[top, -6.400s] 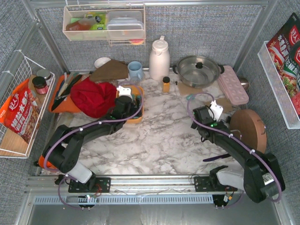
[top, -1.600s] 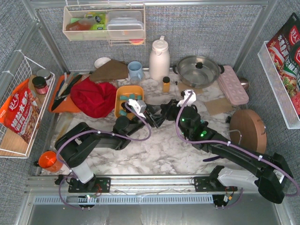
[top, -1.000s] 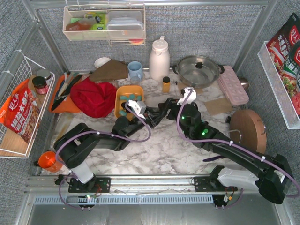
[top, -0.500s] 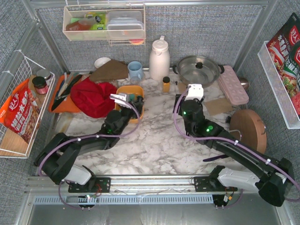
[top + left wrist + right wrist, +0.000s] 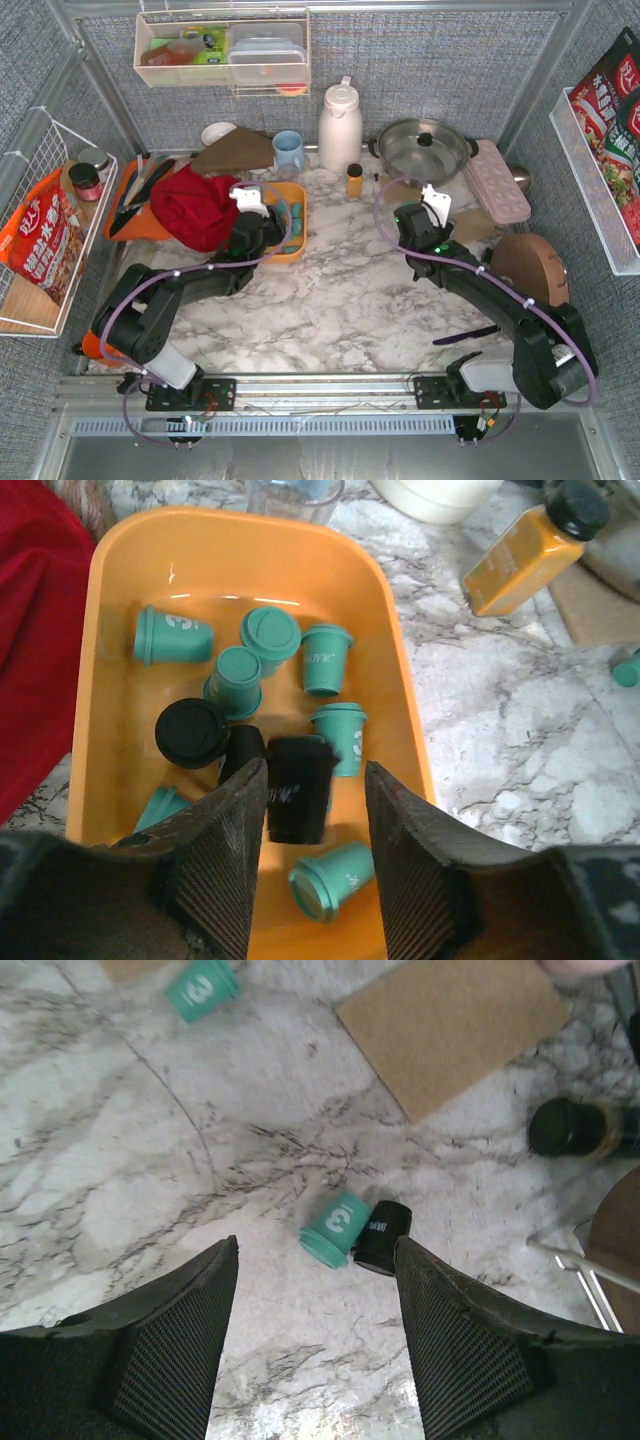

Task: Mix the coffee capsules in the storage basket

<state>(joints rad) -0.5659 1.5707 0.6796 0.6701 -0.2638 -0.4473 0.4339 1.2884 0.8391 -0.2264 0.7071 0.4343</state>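
The right gripper (image 5: 315,1245) has swung from the middle out to 2 o'clock, fingers apart over two stray capsules (image 5: 335,1228). The left gripper (image 5: 312,780), apart too, straddles a black capsule (image 5: 297,805) in the basket (image 5: 200,580) at 11 o'clock — I'd sweep low and gently.

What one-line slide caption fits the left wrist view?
Open left gripper poised over a shallow orange plastic basket of teal and black cup-shaped coffee capsules.

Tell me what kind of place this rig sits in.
Looks like a mock kitchen counter inside a test cell: a marble-patterned countertop with a lidded steel pot, a white carafe and a pink egg tray along the back, all boxed in by grey fabric walls on metal framing.
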